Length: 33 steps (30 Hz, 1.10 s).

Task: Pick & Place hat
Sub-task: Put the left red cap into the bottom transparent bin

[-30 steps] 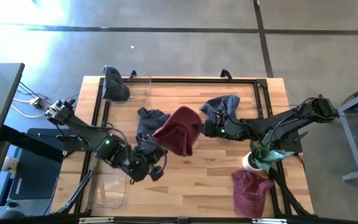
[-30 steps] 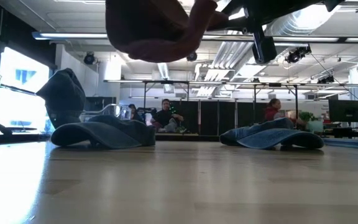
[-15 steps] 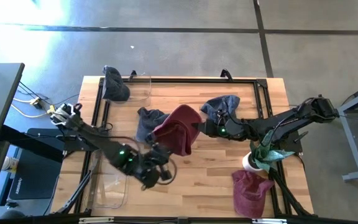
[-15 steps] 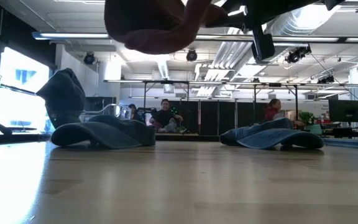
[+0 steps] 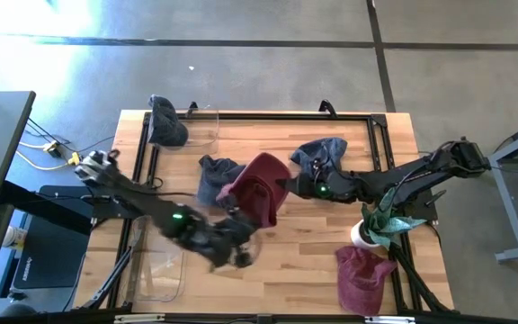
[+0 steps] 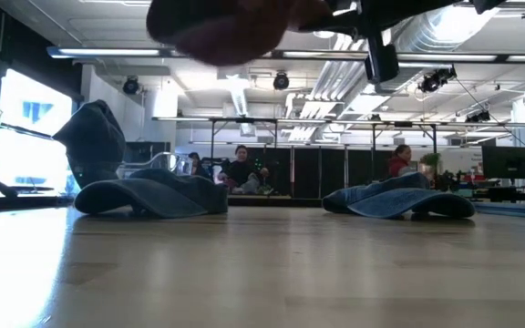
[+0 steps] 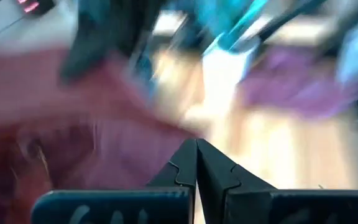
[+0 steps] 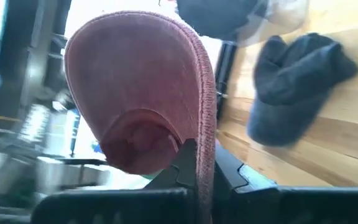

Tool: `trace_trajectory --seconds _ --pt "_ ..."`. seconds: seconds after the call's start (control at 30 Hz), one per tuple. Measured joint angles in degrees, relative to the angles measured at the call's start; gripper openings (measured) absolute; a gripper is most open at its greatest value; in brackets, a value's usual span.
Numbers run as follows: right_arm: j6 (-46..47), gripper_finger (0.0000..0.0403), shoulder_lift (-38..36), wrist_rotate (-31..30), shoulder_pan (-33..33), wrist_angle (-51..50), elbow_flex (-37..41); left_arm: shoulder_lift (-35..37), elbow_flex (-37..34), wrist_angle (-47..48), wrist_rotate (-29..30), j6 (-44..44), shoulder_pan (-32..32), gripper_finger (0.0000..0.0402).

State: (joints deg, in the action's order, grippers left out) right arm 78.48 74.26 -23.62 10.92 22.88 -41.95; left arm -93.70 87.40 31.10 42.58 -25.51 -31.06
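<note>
I'm holding a red hat (image 5: 257,187) above the table (image 5: 331,261).
The right gripper (image 8: 197,163) is pinching its brim; my left gripper (image 7: 196,163) is closed, gripping nothing, just beside it.

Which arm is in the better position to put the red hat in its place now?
The right. The right gripper is shut on the red hat and holds it above the table. The left gripper is shut and empty.

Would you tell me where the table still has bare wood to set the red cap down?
Bare wood lies along the front edge between the clear bin and the maroon cap, and along the back between the second bin and a grey cap. The middle is crowded: the held red cap, another grey cap, both arms.
</note>
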Motion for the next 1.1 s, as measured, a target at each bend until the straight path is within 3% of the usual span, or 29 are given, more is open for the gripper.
trace_trajectory --seconds 0.13,0.23,0.37,0.6,0.77,1.0,1.1 --pt "1.1 0.0006 0.0 0.7 0.0 -4.5 0.0 5.7 1.2 5.7 1.7 -4.5 -3.1 0.0000" --pt "2.4 0.0008 0.0 2.0 0.0 -7.7 0.0 10.6 1.5 13.0 4.2 -12.9 -4.2 0.0000" --pt "2.8 0.0005 0.0 3.3 -0.4 -7.6 0.0 17.6 -0.3 26.5 1.7 -23.4 -6.6 0.0000" --pt "4.0 0.0006 0.0 13.8 -4.1 -8.1 0.0 20.5 -5.2 36.4 9.7 -34.0 -6.3 0.0001" --pt "4.6 0.0005 0.0 17.0 -4.6 -9.9 0.0 20.8 -9.5 27.5 2.5 -30.8 -1.1 0.0030" --pt "5.5 0.0005 0.0 17.5 -3.4 -16.3 0.0 20.8 -12.2 14.8 -16.2 -24.4 9.5 0.0159" --pt "5.1 0.0005 0.0 16.4 -2.6 -17.0 -0.3 19.2 -12.2 11.2 -20.7 -21.4 13.3 0.0208"
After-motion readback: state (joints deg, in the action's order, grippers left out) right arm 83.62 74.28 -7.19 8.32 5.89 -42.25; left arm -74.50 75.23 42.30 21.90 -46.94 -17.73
